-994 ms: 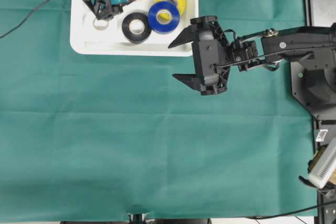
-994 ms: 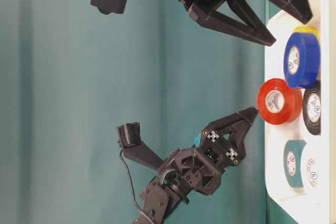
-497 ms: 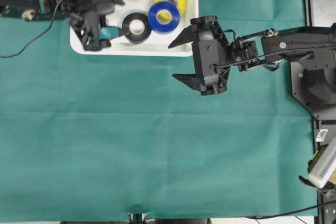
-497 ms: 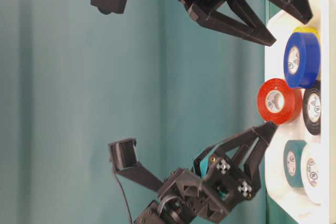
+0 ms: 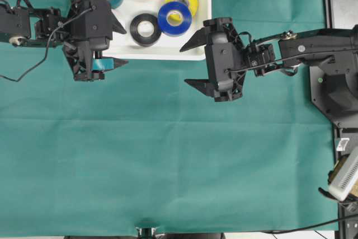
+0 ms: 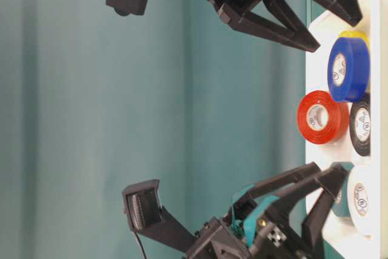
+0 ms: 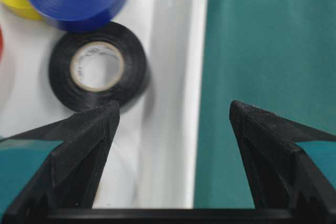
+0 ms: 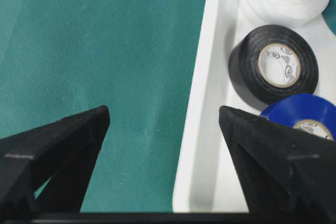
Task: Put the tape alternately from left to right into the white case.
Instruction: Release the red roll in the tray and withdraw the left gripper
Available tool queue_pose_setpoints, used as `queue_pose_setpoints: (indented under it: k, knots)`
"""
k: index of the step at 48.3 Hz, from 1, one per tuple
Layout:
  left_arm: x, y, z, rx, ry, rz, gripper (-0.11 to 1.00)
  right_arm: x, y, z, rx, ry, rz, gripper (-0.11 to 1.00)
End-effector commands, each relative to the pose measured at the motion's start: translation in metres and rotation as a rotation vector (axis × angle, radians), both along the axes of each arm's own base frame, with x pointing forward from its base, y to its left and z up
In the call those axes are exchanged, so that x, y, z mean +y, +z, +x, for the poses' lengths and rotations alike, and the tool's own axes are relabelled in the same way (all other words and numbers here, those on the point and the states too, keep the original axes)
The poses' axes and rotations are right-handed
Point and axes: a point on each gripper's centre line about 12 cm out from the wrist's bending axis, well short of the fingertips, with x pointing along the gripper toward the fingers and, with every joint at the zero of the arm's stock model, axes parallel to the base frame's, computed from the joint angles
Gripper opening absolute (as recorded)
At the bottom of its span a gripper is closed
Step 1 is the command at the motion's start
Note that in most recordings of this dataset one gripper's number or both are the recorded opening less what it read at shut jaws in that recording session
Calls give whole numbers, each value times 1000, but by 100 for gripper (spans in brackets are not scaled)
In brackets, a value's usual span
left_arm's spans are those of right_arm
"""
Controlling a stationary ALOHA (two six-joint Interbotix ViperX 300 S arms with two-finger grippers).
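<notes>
My left gripper point(image 5: 106, 48) is spread wide and empty over the white case's point(image 5: 168, 53) near rim, like my right gripper point(image 5: 193, 60). All six tape rolls point(image 5: 145, 28) lie inside; I should lift straight clear without brushing them.

Your overhead view looks straight down on both arms. Your table-level view sits low, turned sideways, close to them. Each wrist camera peers forward between its own fingers, very near the white case point(image 7: 173, 77), whose black roll point(image 8: 273, 62) both wrist views share.
</notes>
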Motion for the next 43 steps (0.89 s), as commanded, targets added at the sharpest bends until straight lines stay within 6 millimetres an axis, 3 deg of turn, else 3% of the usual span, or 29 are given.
queue_pose_setpoints:
  k: [1,24,43]
  knots:
    - [-3,11,1,-35,-9,7,85,1,7,2,-30,9,3,70]
    - [-16,16,-1,-50,-45,8,85,3,5,-1,-35,17,9,70]
    - [-45,23,-24,-66,-124,5,85,4,17,-28,-77,13,14,70]
